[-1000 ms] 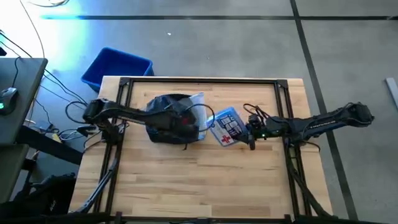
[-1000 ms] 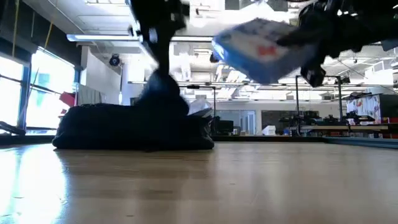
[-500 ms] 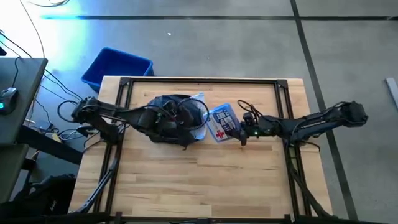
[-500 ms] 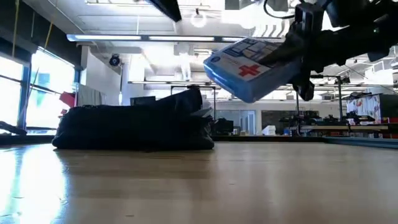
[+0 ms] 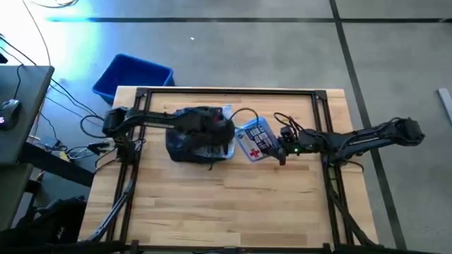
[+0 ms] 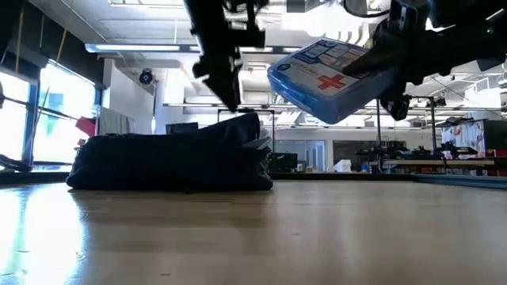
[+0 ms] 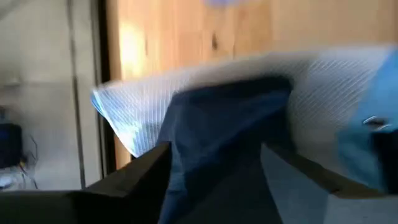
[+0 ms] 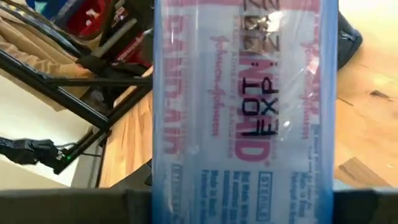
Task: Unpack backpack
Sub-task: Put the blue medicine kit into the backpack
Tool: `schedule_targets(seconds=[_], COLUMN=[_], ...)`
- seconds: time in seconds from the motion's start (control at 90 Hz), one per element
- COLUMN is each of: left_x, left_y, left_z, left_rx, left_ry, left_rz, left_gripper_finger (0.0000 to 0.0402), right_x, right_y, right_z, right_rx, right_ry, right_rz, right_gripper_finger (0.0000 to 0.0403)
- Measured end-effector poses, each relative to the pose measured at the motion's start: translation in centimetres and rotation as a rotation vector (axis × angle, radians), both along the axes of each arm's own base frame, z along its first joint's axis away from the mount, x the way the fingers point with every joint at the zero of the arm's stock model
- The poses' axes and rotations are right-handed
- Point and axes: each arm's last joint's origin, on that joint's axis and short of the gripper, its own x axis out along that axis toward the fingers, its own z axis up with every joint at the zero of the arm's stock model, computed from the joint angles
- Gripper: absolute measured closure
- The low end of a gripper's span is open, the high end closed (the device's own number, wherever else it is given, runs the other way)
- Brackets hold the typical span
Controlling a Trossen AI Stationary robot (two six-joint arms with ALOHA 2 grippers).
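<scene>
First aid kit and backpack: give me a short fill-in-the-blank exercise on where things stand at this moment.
1. The right gripper holds the first aid kit ____ the table, not resting on it.
2. The cross printed on the kit is ____ in colour.
3. The backpack lies ____ on the table, not standing upright.
4. The left gripper hangs directly over the ____.

Missing words: above; red; flat; backpack

A bright blue plastic bin (image 5: 132, 76) sits on the floor off my table's (image 5: 233, 204) far left corner; a mouse (image 5: 9, 106) rests on the side desk (image 5: 21, 127).
</scene>
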Motion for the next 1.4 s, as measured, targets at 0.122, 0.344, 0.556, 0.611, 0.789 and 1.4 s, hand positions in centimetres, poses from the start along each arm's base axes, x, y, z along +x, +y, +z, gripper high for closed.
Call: schedule_targets(seconds=[0.122, 0.344, 0.556, 0.611, 0.789, 1.4], left_x=[0.4, 1.2, 1.7, 1.7, 0.7, -4.5], left_y=[3.0, 6.1, 3.3, 1.9, -4.1, -8.5], left_z=[-2.4, -7.8, -8.8, -7.9, -2.7, 9.2], left_rx=[-0.012, -0.029, 0.090, 0.144, 0.270, 0.412], left_ry=[0.101, 0.287, 0.308, 0.279, 0.115, -0.450], left_rz=[0.032, 0.051, 0.097, 0.087, 0.001, 0.100], left_gripper_finger=[0.0137, 0.0169, 0.0380, 0.0386, 0.0400, 0.0401], right_x=[-0.2, -0.3, -0.6, -0.6, -0.5, 6.8], right_y=[0.0, 0.0, 0.1, 0.0, -0.1, 1.5], right_z=[0.0, -0.3, -0.9, -0.8, -0.5, -1.5], right_rx=[-0.006, -0.005, 0.001, 0.009, 0.027, 0.208], right_ry=[0.013, 0.042, 0.109, 0.101, 0.068, 0.024], right_rz=[0.001, 0.001, 0.015, 0.001, -0.041, 0.016], right_gripper_finger=[0.0264, 0.0264, 0.0264, 0.0264, 0.0264, 0.0264])
